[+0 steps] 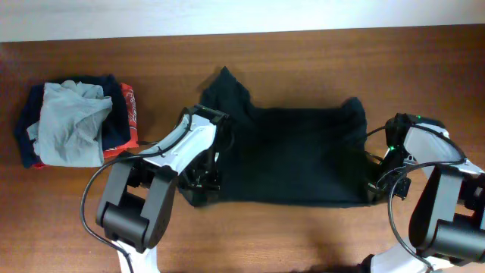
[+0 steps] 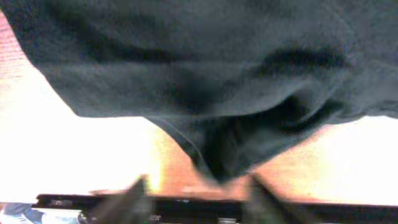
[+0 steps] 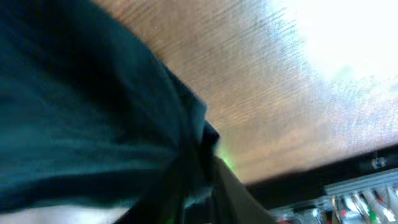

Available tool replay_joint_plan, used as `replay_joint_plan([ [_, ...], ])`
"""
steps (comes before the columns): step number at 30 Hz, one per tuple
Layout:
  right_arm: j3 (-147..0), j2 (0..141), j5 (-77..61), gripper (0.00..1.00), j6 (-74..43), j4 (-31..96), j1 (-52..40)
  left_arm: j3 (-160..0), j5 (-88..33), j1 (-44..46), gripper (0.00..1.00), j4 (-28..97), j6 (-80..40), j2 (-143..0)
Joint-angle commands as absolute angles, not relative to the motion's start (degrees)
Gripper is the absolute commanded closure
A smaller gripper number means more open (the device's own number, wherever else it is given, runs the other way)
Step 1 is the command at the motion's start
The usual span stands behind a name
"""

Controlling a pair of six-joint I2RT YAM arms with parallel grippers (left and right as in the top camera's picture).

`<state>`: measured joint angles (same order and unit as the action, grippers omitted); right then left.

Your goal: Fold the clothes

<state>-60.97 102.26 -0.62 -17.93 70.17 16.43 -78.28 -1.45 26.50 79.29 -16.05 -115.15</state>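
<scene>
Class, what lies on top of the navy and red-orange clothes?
A light grey garment covers most of the navy and red-orange clothes; only their edges show, rest hidden.

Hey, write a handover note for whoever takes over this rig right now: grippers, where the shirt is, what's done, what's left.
Left gripper: open, an edge of the shirt hanging between its jaws, not pinched.
Right gripper: at the shirt's right edge; grip too blurred to tell.
Shirt: centre, spread wide, top corners bunched.
Done: no neat fold visible.
Left: smooth and fold it.
Pile of other clothes sits far left.
</scene>
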Motion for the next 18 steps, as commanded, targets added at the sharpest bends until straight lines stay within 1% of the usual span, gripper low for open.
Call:
replay_joint_plan([
  [1, -61.89, 101.16, 0.93, 0.67, -18.48, 69.84, 16.62, -78.76, -1.08, 26.35, 0.14, 78.41, -16.21, -113.75],
  [2, -61.89, 101.16, 0.93, 0.62, -18.48, 69.69, 16.62, -78.76, -1.06, 26.35, 0.05, 77.97, -16.21, -113.75],
  [4, -61.95, 101.16, 0.89, 0.56, -18.31, 69.67, 16.62, -78.76, -1.06, 26.35, 0.03, 77.25, -16.21, -113.75],
  [6, -62.37, 101.16, 0.62, 0.54, -17.85, 69.84, 16.62, -78.83, -0.91, 26.35, 0.01, 76.51, -16.16, -113.75],
  [9, -65.39, 101.16, 0.12, 0.51, -17.39, 71.33, 16.62, -79.88, 0.60, 26.33, 0.01, 76.40, -15.97, -113.73],
  [11, -69.45, 101.16, -2.00, 0.25, -14.96, 72.88, 16.51, -81.84, 1.39, 26.30, 0.01, 76.55, -15.97, -113.62],
  [13, -73.87, 101.16, -5.04, 0.12, -12.14, 74.39, 16.47, -86.26, 2.50, 26.30, 0.01, 76.58, -16.01, -113.43],
  [15, -79.09, 101.16, -7.11, 0.11, -10.48, 75.37, 16.47, -91.07, 3.77, 26.28, 0.01, 76.55, -15.99, -113.43],
  [18, -85.38, 101.16, -9.02, 0.11, -9.17, 75.42, 16.47, -100.22, 7.90, 26.28, 0.01, 75.09, -15.99, -113.43],
])
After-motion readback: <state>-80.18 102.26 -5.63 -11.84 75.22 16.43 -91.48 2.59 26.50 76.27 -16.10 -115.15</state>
